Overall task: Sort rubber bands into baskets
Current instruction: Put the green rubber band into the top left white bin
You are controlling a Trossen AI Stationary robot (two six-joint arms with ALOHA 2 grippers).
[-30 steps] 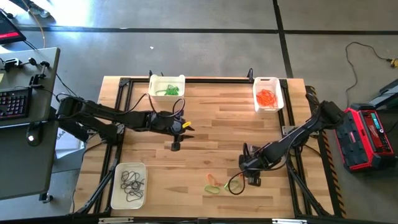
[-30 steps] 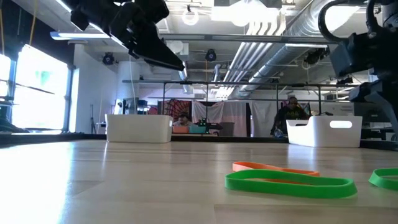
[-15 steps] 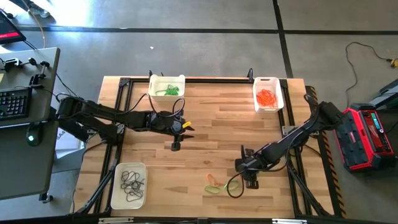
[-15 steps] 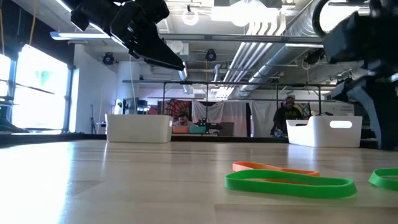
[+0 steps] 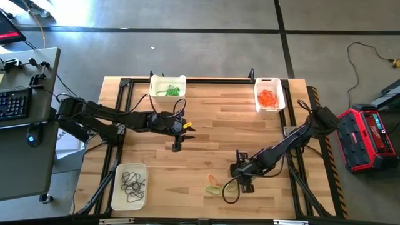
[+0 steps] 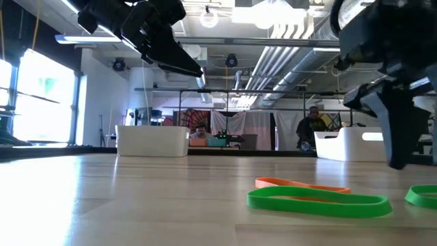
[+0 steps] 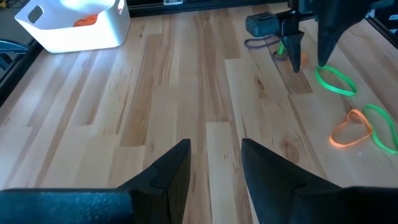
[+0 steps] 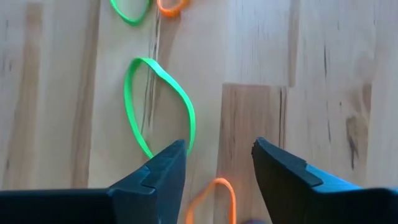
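Loose rubber bands lie flat on the wood near the table's front: a green loop (image 8: 158, 102), an orange one (image 6: 300, 184) and a further green one (image 6: 317, 199). My right gripper (image 5: 237, 172) hangs open just over the table, pointing steeply down; the green loop's end lies right in front of one fingertip (image 8: 168, 163). My left gripper (image 5: 178, 130) waits open above the table's middle left. Three white baskets stand on the table: one with green bands (image 5: 167, 87), one with orange bands (image 5: 269, 95), one with dark bands (image 5: 129, 186).
A dark cable loop (image 5: 231, 195) trails from my right wrist onto the table beside the bands. The wood between the two arms is bare. A person (image 6: 313, 130) stands in the room beyond the far edge.
My right gripper has gone toward the table's left edge and a little toward the near edge, closing in on the loose bands. It has rolled and tipped further downward on the way. The bands lie as before.
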